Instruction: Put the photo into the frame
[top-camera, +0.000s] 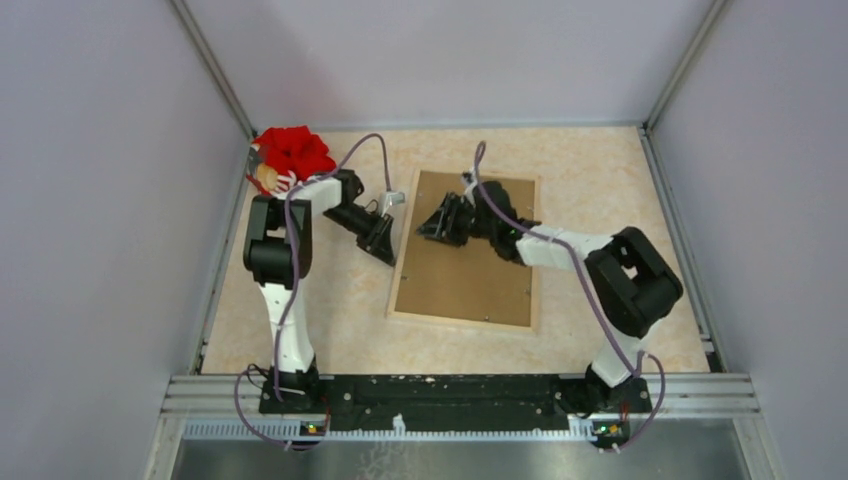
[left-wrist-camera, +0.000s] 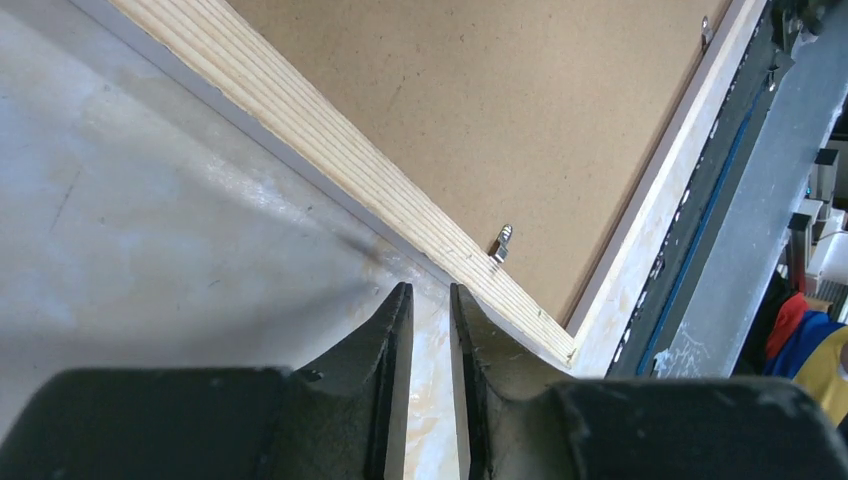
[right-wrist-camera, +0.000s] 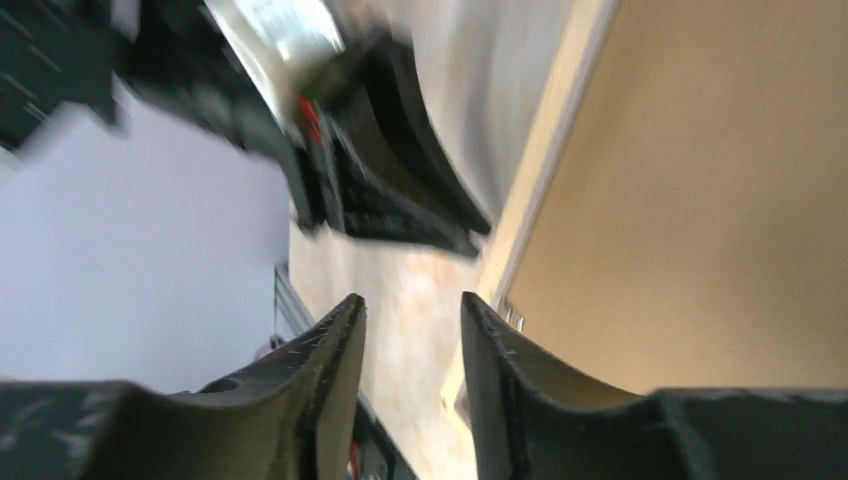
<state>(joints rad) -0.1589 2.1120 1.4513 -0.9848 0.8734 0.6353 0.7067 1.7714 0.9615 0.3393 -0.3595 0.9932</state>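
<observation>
The frame (top-camera: 460, 322) lies face down just right of the middle of the bench (top-camera: 330, 300), wood back up, with the brown backing board (top-camera: 470, 280) sitting inside its rails. The photo is not in sight in any view. It may be under the board, but I cannot tell.

The left hand (top-camera: 383, 250) is low at the frame's 9 o'clock rail. Its fingers are parted by only a thin slot and hold nothing, and the bare bench shows through the slot. One fingertip is right against the wood rail, close to a small metal clip (left-wrist-camera: 503, 243). The right hand (top-camera: 425, 228) hovers over the board toward 12 o'clock with its fingers apart and empty. Its own view is smeared.

Risks from here, as I judge them:
- A sideways push from the left fingertip would likely slide the whole frame, since nothing pins it down.
- The clip is small and sits close to the rail, so a finger that misses it could dig under the board and tip it out of the recess.
- If the right hand presses off-centre, the board could rock and shift whatever lies beneath it.
- A red object (top-camera: 295, 150) at the bench's 11 o'clock corner sits close behind the left arm, and a wide swing could catch it.
</observation>
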